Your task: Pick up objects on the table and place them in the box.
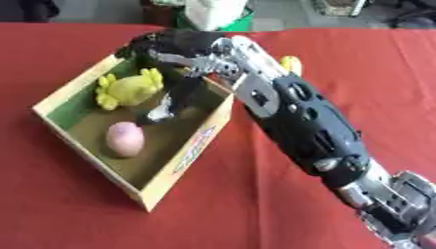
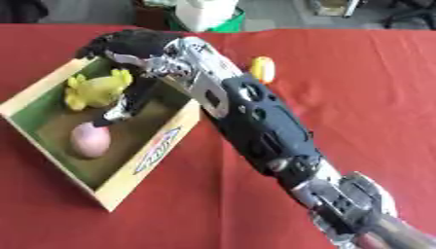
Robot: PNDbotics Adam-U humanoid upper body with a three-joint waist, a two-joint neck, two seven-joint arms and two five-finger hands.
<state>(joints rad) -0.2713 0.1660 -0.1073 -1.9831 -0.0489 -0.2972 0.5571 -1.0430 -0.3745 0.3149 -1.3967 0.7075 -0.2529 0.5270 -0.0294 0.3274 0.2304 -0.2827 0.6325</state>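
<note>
My right arm [image 1: 306, 121] reaches in from the lower right, and its hand [image 1: 174, 46] hangs over the far corner of the wooden box [image 1: 183, 163]. A dark long shape with a silvery tip [image 1: 160, 113] runs from the hand down to the box floor; whether it is part of the hand or something held is unclear. In the box lie a yellow plush toy [image 1: 128, 90] and a pink rounded object [image 1: 124, 138]. A small yellow object [image 2: 262, 69] sits on the red cloth just right of the arm, outside the box.
A red cloth [image 1: 374, 73] covers the table, with bare room to the right and in front of the box. Beyond the far edge stands a white and green container [image 1: 217, 17].
</note>
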